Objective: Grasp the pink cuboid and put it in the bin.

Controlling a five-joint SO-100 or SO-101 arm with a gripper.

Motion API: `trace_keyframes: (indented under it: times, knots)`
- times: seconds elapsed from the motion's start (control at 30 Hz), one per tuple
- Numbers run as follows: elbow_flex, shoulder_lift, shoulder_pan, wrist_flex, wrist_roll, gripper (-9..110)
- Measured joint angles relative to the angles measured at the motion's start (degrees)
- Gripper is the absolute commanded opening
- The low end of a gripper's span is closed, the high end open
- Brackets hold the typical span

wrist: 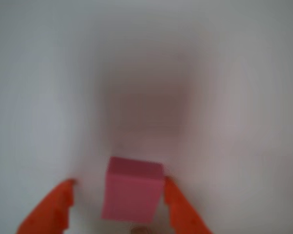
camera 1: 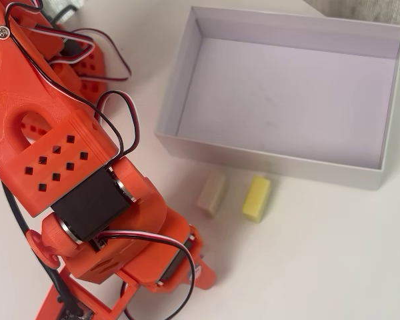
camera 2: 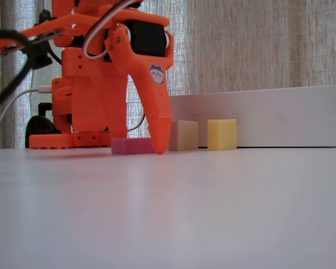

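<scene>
Overhead view: bin (camera 1: 175,100) upper right, two blocks (camera 1: 212,195) (camera 1: 257,198) side by side just below its near wall, arm (camera 1: 67,167) filling left. Wrist view: cuboid (wrist: 133,194) lower centre, between fingers (wrist: 49,209), on table (wrist: 234,97).

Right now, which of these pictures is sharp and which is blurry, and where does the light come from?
The wrist view is soft all over: the pink cuboid between the orange fingers is hazy, the table beyond it a grey smear. The overhead view is crisp, with even light and faint shadows beside the cream block and yellow block. The fixed view is backlit through the curtain; its near tabletop is blurred.
</scene>
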Motion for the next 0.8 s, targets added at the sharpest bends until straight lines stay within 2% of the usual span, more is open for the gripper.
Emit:
trace_keyframes:
  times: [0.07,0.13,0.47,0.8]
  knots:
    - [0.0,-0.18,-0.09,-0.09,0.0,9]
    - [0.44,-0.26,-0.26,-0.26,0.0,-8]
    - [-3.43,2.46,0.53,1.49,0.09,-8]
    - [-41.22,11.69,-8.44,15.03,1.58,-8]
